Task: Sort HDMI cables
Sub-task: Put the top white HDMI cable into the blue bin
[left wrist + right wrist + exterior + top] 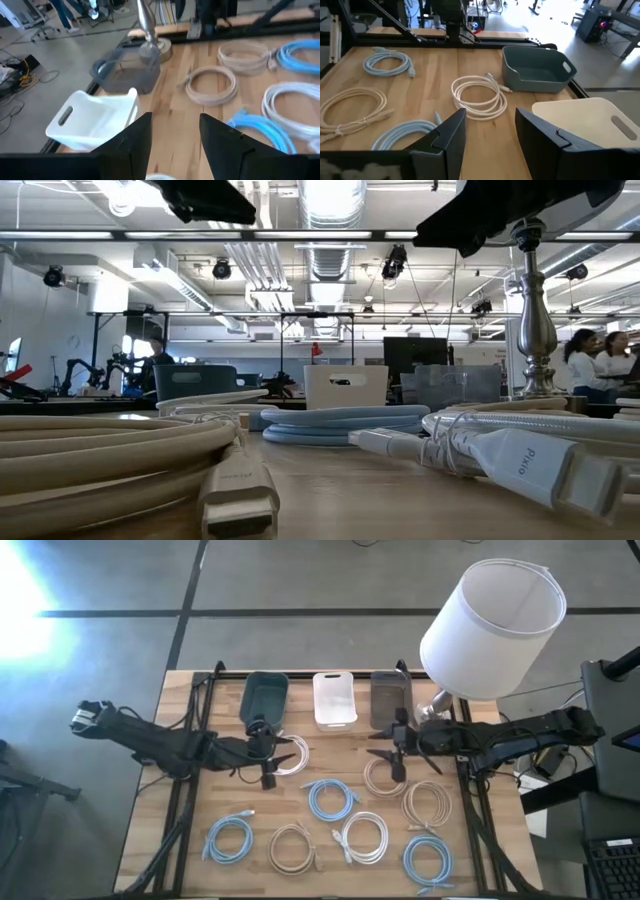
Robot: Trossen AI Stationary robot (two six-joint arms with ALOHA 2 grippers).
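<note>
- Closest to the low camera is a beige cable point(120, 455) with its plug point(238, 492) lying flat on the wood, and a white plug point(540, 465) off at 3 o'clock.
- From above, eight coiled HDMI cables sit on the table point(180, 870): white coil point(290, 757) near the left gripper point(266, 752), tan coil point(382, 776) under the right gripper point(398, 752), the rest spread toward 6 o'clock, like the blue coil point(331, 799) in the middle.
- Three bins wait at 12 o'clock: teal bin point(265, 696), white bin point(334, 698), grey bin point(390, 697). All look empty, so sorting has barely started, I'd say.
- Both grippers hover with fingers spread, nothing held.
- Tip for the pick: drop straight down over one side of the coil, pinch all the loops together so it doesn't unravel, and match colour to bin.
- Watch the lamp point(490, 630) at 1 o'clock when swinging the right arm.
</note>
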